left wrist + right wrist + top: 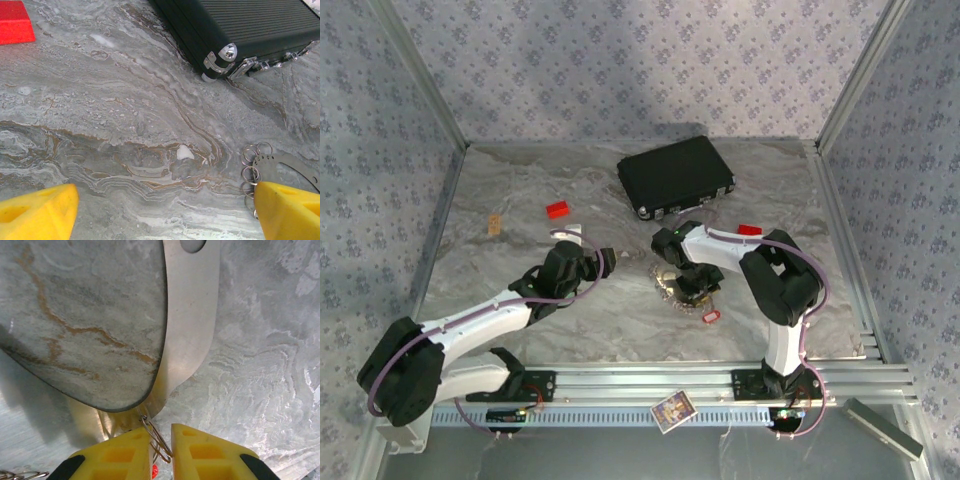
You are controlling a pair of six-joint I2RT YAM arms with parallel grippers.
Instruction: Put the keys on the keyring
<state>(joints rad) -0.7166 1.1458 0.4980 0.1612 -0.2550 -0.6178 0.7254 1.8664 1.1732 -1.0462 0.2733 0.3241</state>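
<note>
Keyring (pixel 668 283): a pale, flat metal loop edged with small wire rings (pixel 250 172), lying on the marbled table (pixel 500 260) right of centre, on the near side of the black case (pixel 677 177). The right gripper (pixel 692 285) stands directly over it, fingers pointing down. In the right wrist view its yellow jaws are a narrow gap apart, with one wire ring (pixel 159 439) at the loop's edge between them (whether the pads bear on the wire cannot be told). The red key (pixel 711 316), its tag pale at the centre, lies on the table just near and right of the loop, apparently not on it. The left gripper (pixel 165 196) hovers to the left of the keyring, jaws spread wide and empty, with the loop's edge beside its right fingertip.

Step in hand, as judged: securing a ring on the loop before any key is threaded. The next move calls for a firm pinch to steady that ring. The free left gripper would then fetch a key and work its eye onto the wire. The thin ring may slip from the pads.
</note>
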